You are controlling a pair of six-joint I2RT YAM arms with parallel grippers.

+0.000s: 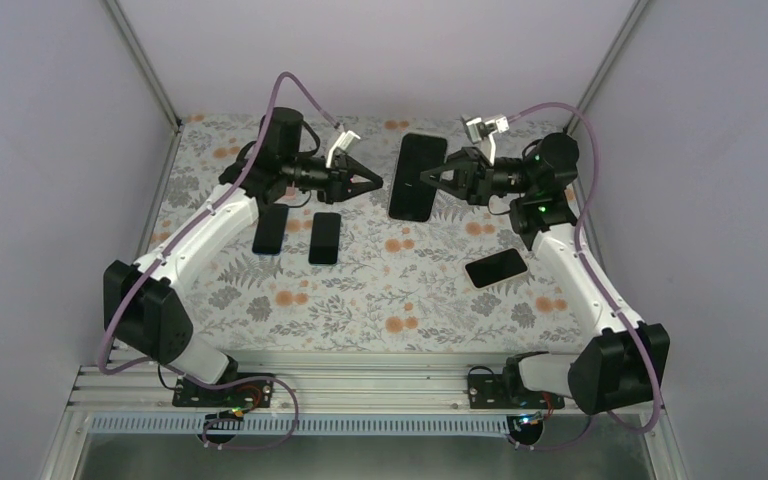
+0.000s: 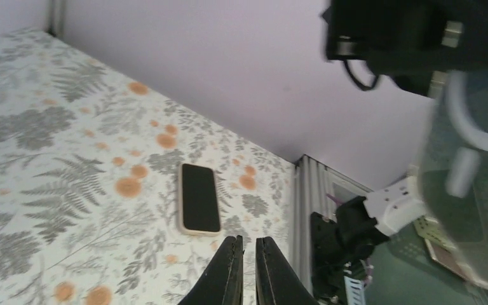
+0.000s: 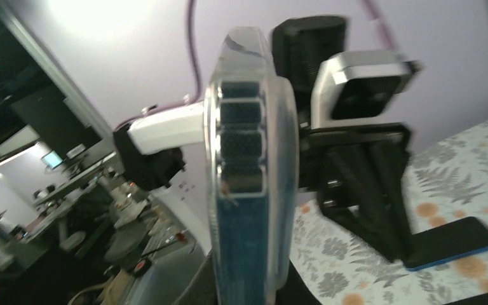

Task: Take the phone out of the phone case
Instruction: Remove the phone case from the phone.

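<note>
Over the floral table both arms reach fwd and bend inward, so the wrists face each other near the far centre. L arm rises from its base at bottom left, forearm angled to the right, wrist about level. R arm mirrors it, elbow low at bottom right, wrist turned left. Between them, held off the cloth, is the phone, its broad dark face toward the top cam. Edge-on in the R wrist view it sits inside its clear case, the shell wrapping the dark edge. R gripper is clamped on one long side of it. L gripper has its fingers pressed together w/ nothing between them, tip just beside the phone's other side, not touching. On the cloth lie a dark handset partly under the L forearm, a second dark handset beside it, and a third handset nr the R arm.
</note>
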